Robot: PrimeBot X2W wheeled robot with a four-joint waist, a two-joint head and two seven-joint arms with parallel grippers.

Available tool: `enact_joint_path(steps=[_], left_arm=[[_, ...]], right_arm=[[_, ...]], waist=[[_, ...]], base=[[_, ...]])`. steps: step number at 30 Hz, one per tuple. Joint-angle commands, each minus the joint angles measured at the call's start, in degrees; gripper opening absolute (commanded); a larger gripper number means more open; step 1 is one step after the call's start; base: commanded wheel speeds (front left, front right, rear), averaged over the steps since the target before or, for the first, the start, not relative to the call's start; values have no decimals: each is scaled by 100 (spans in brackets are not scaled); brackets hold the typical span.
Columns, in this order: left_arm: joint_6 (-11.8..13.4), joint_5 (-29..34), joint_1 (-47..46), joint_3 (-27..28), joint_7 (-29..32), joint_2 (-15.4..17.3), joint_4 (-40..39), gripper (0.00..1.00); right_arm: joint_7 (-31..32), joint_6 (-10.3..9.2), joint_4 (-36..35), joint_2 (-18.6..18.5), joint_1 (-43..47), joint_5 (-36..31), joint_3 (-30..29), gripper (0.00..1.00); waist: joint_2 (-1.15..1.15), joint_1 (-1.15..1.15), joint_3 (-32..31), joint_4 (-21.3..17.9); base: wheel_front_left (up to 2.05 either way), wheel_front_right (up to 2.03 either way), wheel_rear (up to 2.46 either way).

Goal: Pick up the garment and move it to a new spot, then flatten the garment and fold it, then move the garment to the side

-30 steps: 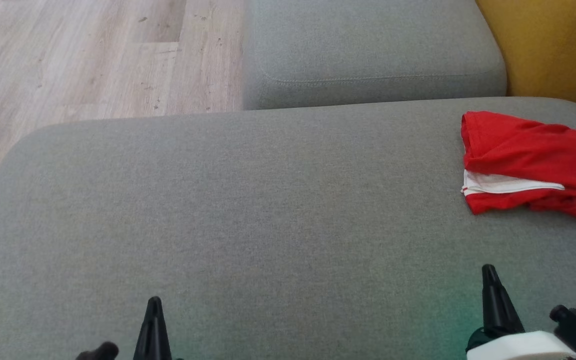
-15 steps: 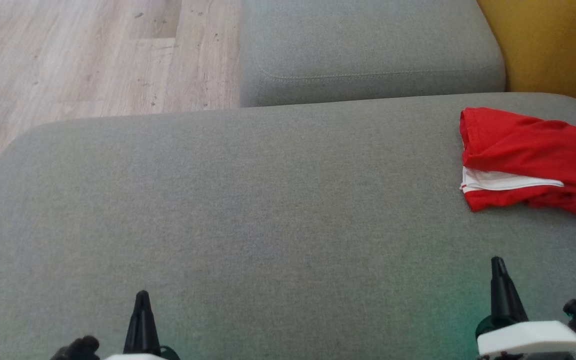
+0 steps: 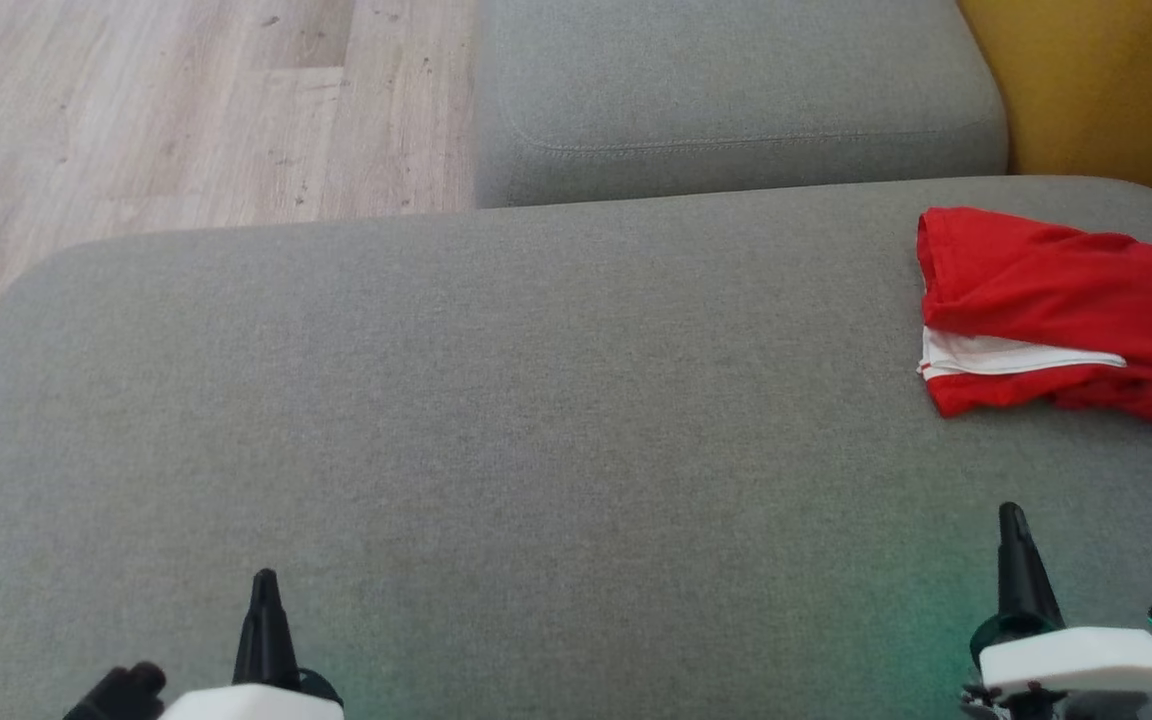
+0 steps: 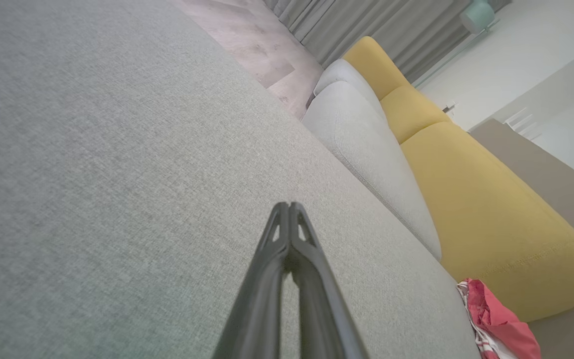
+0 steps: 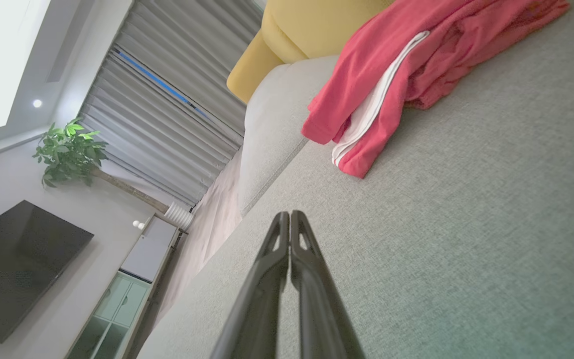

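Note:
The garment (image 3: 1056, 315) is red cloth with a white stripe, lying bunched and loosely folded at the right edge of the grey sofa seat (image 3: 536, 420). The right wrist view shows the garment (image 5: 396, 75) ahead and to the right of the fingers, and the left wrist view catches the garment (image 4: 501, 324) at the lower right corner. My left gripper (image 3: 263, 585) is shut and empty over the seat's near left. Shut and empty as well, my right gripper (image 3: 1012, 520) hovers near the seat's front right, a good way short of the garment.
A second grey cushion (image 3: 736, 100) lies beyond the seat, with yellow upholstery (image 3: 1106, 90) at the far right. Wooden floor (image 3: 176, 110) runs to the far left. The right wrist view takes in a dark screen (image 5: 13, 269), a plant (image 5: 68, 149) and curtains.
The head camera has shifted, so the sofa and garment sit slightly higher. Both grippers have spread outward: the left one moved left, the right one right.

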Motion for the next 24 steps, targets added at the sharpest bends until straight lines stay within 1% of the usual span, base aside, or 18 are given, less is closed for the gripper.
enact_joint_path(steps=[1, 24], left_arm=[[-61, -217, -343, 215, 45, 71, -147, 0], [-325, -1685, -677, 584, 396, 79, -27, 0]], right_arm=[[64, -2, -151, -135, -388, 228, 19, 0], [421, -3, -98, -147, -684, 1672, -146, 0]], waist=[[0, 0, 9, -6], [0, 0, 101, -62]], base=[[0, 0, 0], [0, 0, 0]])
